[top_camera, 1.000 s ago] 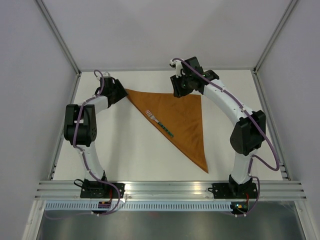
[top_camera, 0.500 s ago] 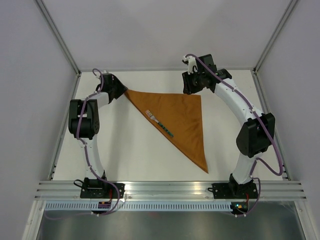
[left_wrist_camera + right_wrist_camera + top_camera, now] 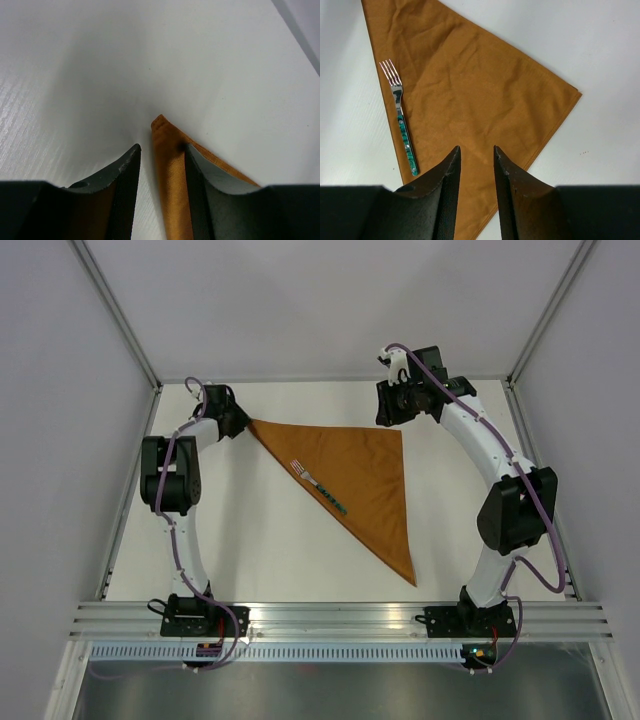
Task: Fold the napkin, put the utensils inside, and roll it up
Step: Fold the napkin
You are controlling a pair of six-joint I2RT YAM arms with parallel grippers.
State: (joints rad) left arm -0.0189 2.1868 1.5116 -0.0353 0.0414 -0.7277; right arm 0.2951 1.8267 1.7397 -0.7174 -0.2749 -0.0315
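Bright, even, diffuse light fills every view. A soft grey shadow spreads across the white table (image 3: pixel 90 75) in the left wrist view; the napkin (image 3: pixel 485 95) shows crisp creases.

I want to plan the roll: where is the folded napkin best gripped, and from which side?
Probably at the far-left tip of the napkin, coming in low from the left along the table. It is a thin, flat point; the open left gripper straddles it. The fork lies along the adjoining long edge.
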